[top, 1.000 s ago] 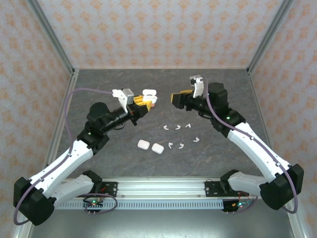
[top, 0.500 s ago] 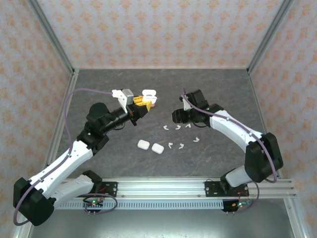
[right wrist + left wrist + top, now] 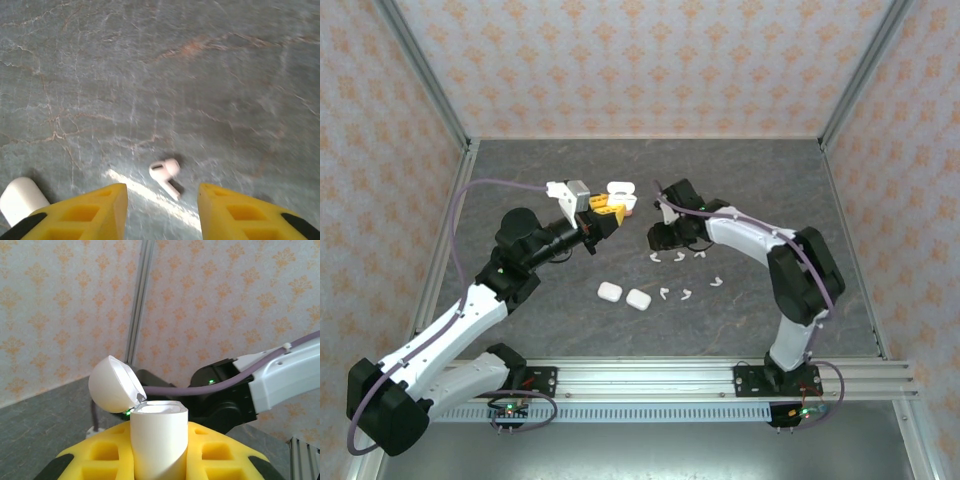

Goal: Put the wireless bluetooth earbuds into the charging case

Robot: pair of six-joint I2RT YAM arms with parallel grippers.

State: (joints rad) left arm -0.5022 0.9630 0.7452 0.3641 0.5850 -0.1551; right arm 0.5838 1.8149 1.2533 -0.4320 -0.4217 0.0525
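Note:
My left gripper is shut on a white charging case, held upright with its lid flipped open; the case hangs above the table's back middle. Several white earbuds lie loose on the table, among them one at the left of a row and another nearer the front. My right gripper points down just over the row's left end, open. In the right wrist view one white earbud lies on its side just ahead of the gripper, between the lines of its fingers.
Two closed white cases lie side by side at the front middle. A white rounded object sits by my right gripper's left finger. A small coral-pink bit shows beside the held case. The right arm stands to the right of the held case.
The right arm has swung left and dropped from a raised pose to low over the earbud row. The left arm and its case have not moved.

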